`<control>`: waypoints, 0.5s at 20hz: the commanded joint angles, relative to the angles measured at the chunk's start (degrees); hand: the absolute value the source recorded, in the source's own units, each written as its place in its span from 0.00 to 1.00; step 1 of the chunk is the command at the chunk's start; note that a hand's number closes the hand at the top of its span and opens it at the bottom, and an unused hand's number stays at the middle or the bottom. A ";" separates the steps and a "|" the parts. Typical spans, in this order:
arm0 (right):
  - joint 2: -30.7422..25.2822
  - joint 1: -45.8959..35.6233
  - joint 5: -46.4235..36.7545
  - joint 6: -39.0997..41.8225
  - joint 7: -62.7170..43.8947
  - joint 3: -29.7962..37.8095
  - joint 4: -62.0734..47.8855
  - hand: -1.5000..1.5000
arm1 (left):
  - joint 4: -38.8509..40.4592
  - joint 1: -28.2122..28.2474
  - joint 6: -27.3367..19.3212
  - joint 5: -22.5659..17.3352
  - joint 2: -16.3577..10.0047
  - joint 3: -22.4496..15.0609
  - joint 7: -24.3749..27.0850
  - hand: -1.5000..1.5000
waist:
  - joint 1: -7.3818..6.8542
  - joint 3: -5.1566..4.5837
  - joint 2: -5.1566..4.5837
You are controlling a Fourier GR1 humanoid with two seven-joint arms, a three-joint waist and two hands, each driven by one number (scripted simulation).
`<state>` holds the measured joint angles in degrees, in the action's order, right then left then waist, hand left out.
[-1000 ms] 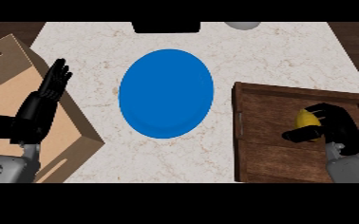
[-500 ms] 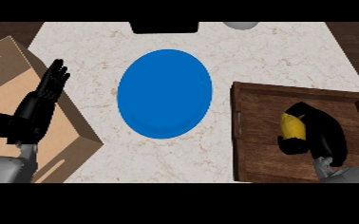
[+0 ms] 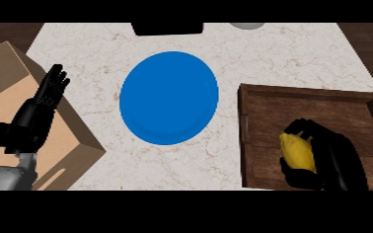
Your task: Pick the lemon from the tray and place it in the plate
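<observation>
Right hand point(image 3: 336, 160) now sits a little nearer the view's lower edge than half a second ago, and more of the lemon shows beside it. Left hand, plate and tray unchanged.

Yellow oval lemon point(image 3: 297, 152): elongated, long axis running up and down the view, faint lengthwise ridges, plain yellow skin. Lies over the floor of the dark brown wooden tray point(image 3: 306, 93), in its lower half, near the left wall. Cannot tell whether it rests on the wood or is raised off it.

Right hand's black fingers curl over the lemon's top end and its thumb wraps under the bottom end; lemon held between them.

Left hand point(image 3: 38, 111) at the view's left, over a tan flat box point(image 3: 62, 150); fingers straight, pointing up, holding nothing.

Round blue plate point(image 3: 169, 97) lies on the pale marbled counter point(image 3: 291, 54), left of the tray, well apart from the lemon, nothing on it.

Count: one lemon, one plate, one tray, two hands.
</observation>
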<state>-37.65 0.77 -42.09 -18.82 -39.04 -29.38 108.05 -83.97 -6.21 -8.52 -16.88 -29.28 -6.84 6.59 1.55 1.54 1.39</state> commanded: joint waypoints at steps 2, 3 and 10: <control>-3.74 2.97 -3.26 -0.71 -1.17 1.92 11.65 1.00 | 1.85 7.29 0.09 0.33 3.29 -2.63 0.81 0.50 | -0.06 -1.65 -0.80; -1.38 1.41 -6.37 -1.59 -2.08 0.18 12.89 1.00 | 5.25 4.01 -0.90 1.08 4.92 -2.73 1.32 0.50 | 0.64 -1.71 -1.13; 0.80 -1.52 -11.55 1.35 -6.77 0.76 20.10 1.00 | 4.16 4.60 0.32 1.42 5.00 -2.98 1.49 0.50 | -0.64 -1.66 -1.27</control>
<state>-37.64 -0.40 -51.64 -18.78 -43.81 -28.40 123.40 -84.57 -6.19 -7.69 -16.81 -28.69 -6.37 6.80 1.03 1.53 1.13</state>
